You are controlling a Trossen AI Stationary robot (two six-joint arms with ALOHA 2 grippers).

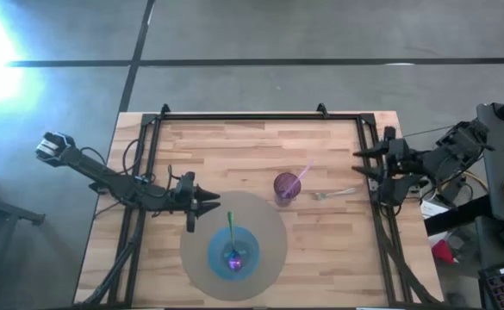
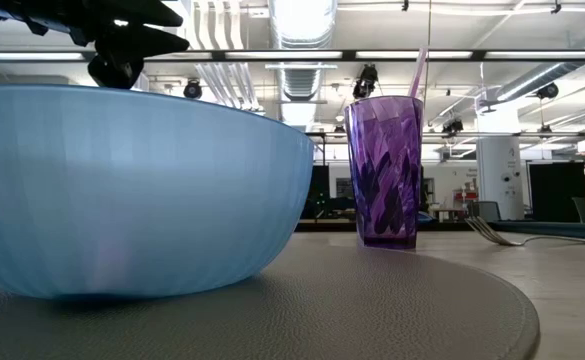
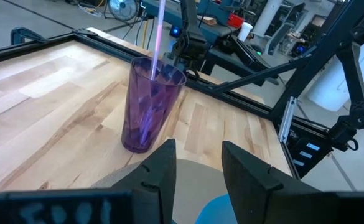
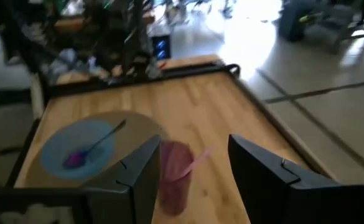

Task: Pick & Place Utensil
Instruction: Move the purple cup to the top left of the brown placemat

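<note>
A wooden bench (image 1: 260, 164). The fork (image 1: 333, 193) lies flat, its handle pointing toward the right end effector (image 1: 361, 163), which is nearest, open and empty. The left end effector (image 1: 215, 202), partly open and empty, hovers farther off beside the bowl (image 1: 233, 251).

Green-handled spoon (image 1: 232, 237) leaning in blue bowl (image 1: 245, 257); silver fork (image 1: 332, 194) flat beside purple cup (image 1: 286, 187).

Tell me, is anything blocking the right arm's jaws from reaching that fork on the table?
Nothing visible. The fork lies on bare wood between the purple cup and the right gripper, whose jaws stand open at the table's right edge.
</note>
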